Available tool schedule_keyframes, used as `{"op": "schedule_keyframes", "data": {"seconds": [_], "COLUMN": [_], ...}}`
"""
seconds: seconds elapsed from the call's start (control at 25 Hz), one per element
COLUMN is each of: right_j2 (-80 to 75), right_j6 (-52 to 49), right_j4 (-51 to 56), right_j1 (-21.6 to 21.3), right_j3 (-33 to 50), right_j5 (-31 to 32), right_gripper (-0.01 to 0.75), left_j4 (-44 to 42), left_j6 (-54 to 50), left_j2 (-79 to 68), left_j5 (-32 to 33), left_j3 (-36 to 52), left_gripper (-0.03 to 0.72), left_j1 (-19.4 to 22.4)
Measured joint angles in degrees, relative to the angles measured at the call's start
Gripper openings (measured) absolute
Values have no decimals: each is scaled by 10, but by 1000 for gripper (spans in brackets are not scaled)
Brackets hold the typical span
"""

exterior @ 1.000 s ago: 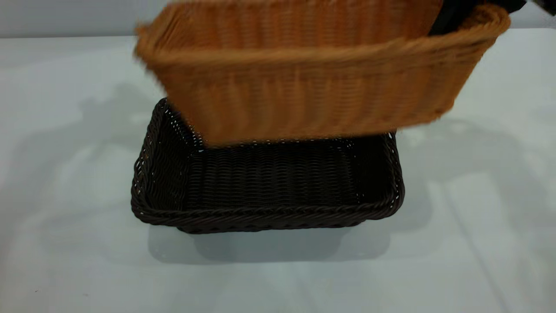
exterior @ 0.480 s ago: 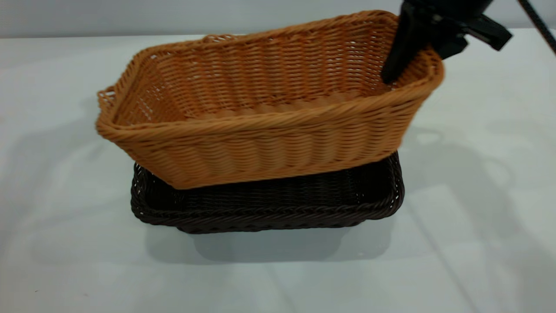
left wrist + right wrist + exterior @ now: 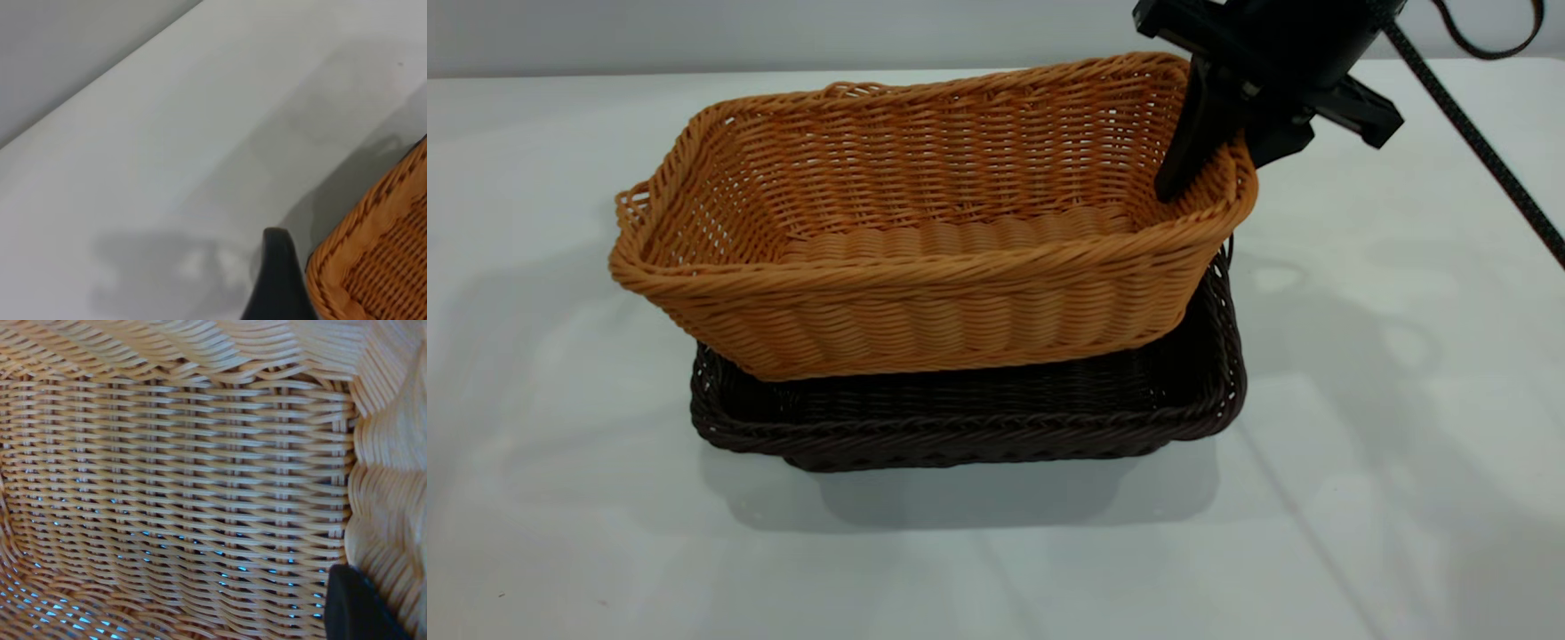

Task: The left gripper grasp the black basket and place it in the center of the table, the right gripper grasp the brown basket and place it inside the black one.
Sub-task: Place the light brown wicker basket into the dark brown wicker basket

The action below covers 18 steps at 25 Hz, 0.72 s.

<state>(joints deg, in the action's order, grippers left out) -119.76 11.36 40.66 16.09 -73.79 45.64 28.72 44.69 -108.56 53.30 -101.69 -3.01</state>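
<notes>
Exterior view: brown basket [image 3: 925, 258] lower now, partly inside black basket [image 3: 978, 427].

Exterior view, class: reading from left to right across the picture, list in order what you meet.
Bare table → brown basket, sitting partly in the black basket beneath it → right pincer gripping the brown basket's right end wall → black cable.

Exterior cam sits out front, looking slightly down at the tabletop [image 3: 560, 533]. Left wrist cam hangs over bare tabletop, catching the brown basket [image 3: 387, 267] corner. Right wrist cam's jammed right inside that same basket.
</notes>
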Motion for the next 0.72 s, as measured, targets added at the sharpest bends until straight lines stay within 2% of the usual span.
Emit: {"op": "schedule_keyframes", "data": {"seconds": [0.16, 0.36, 0.52, 0.64, 0.72], "right_j2": [-15, -23, -23, -10, 13], "right_j6": [-1, 2, 11, 28, 33], "right_j4": [7, 8, 8, 4, -11], "right_j1": [0, 0, -1, -9, -20], "right_j3": [0, 0, 0, 0, 0], "right_j5": [-7, -30, -42, -43, -43], "right_gripper": [157, 381, 528, 584, 591], "left_j4": [0, 0, 0, 0, 0], "left_j6": [1, 2, 3, 3, 3], "left_j2": [0, 0, 0, 0, 0], "left_j5": [-11, -19, -19, -22, -23], "left_j3": [0, 0, 0, 0, 0], "left_gripper": [484, 484, 484, 484, 484], "left_j1": [0, 0, 0, 0, 0]}}
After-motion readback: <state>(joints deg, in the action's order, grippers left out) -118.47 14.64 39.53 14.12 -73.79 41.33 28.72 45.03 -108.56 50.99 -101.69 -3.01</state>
